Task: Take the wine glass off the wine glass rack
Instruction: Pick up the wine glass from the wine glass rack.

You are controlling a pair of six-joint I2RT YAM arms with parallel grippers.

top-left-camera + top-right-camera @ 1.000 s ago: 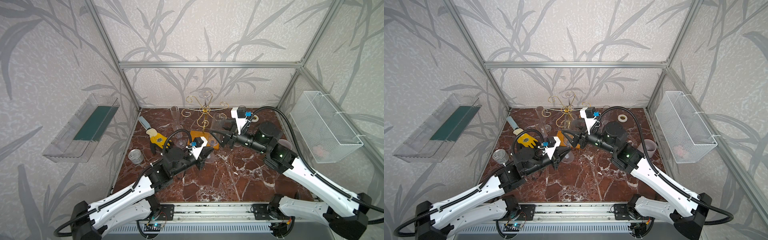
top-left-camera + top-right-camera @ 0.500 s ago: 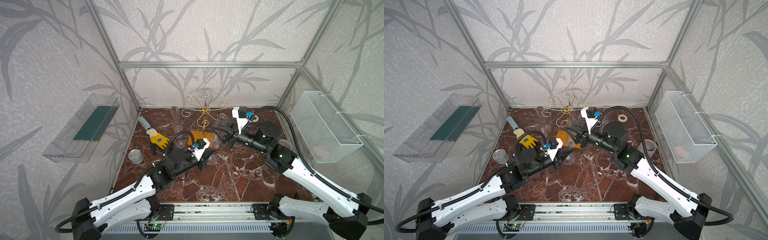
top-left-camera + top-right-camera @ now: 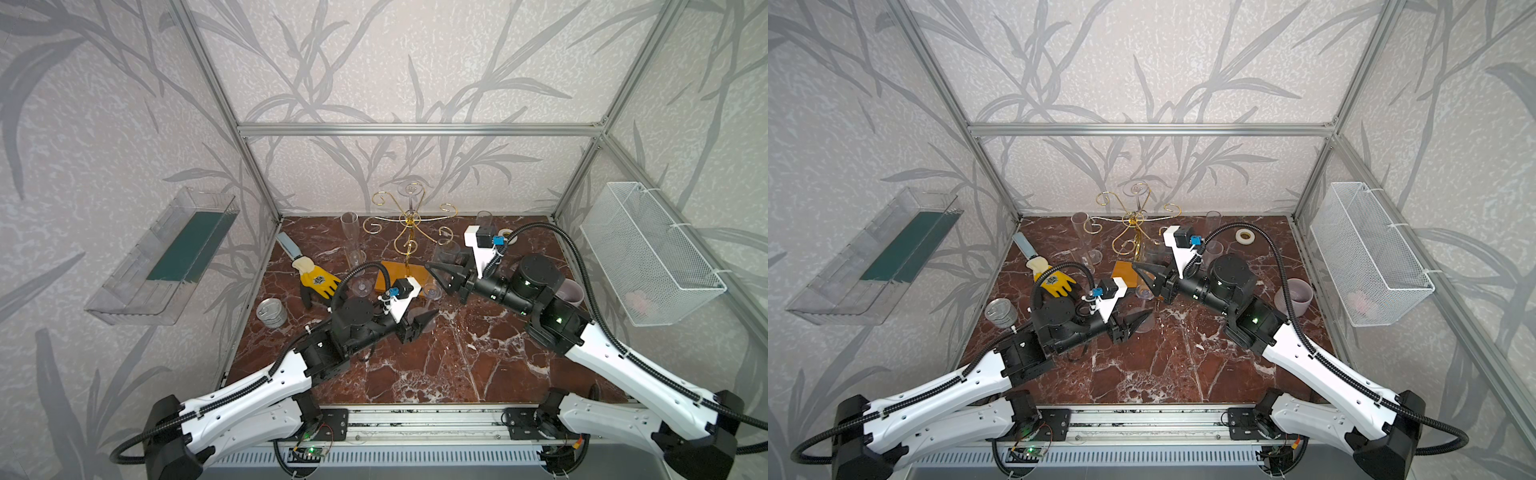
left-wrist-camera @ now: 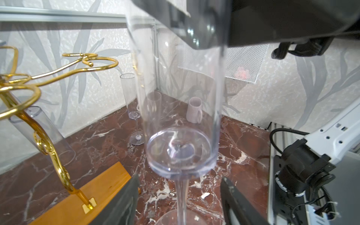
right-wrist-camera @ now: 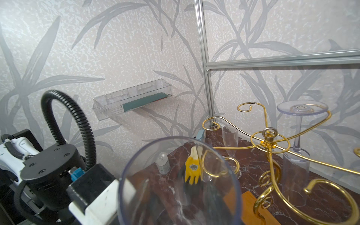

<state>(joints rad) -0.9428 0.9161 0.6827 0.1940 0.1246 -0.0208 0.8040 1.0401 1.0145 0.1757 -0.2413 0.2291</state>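
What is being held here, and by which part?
The wine glass, by its upper bowl, in the right gripper; the left gripper stands open around its stem.

Both arms reach in from the near edge of the bench and converge toward its middle. The left arm (image 3: 257, 395) lies low, its forearm nearly level. The left tool (image 3: 422, 323) sits well above the bench, and its fingers (image 4: 124, 198) stand wide apart. The right arm (image 3: 615, 365) climbs more steeply, bent at the wrist. The right tool (image 3: 438, 275) sits higher and farther back, pointing toward the left one, with its jaws partly closed around the bowl of the wine glass (image 4: 181, 109).
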